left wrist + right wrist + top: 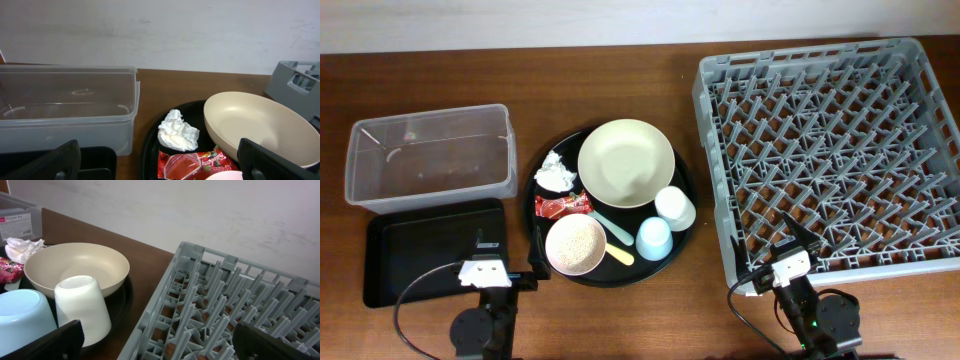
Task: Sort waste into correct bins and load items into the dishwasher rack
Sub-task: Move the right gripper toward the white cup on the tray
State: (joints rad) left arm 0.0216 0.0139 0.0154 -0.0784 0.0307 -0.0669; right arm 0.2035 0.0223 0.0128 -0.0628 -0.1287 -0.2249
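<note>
A round black tray point(685, 185) holds the cream bowl-plate point(625, 163), white tissue point(556, 172), red wrapper point(563, 205), a small bowl point(551, 256) filled with white grains point(576, 242), light blue cup point(654, 239), white cup point(675, 207), mint spoon point(610, 225) and yellow spoon point(619, 256). The clear tub point(430, 155) and black rectangular tray point(420, 250) sit at the left. The grey rack point(830, 150) is at the right. My left gripper point(160, 167) is open and empty, raised before the wrapper point(192, 164) and tissue point(177, 131). My right gripper point(157, 342) is open and empty at the rack's near-left edge point(165, 295), beside the white cup point(82, 307).
The brown table's far edge meets a pale wall. Both arm bases stand at the front edge, the left one point(485, 275) by the black rectangular tray and the right one point(790, 270) before the rack. The rack holds nothing.
</note>
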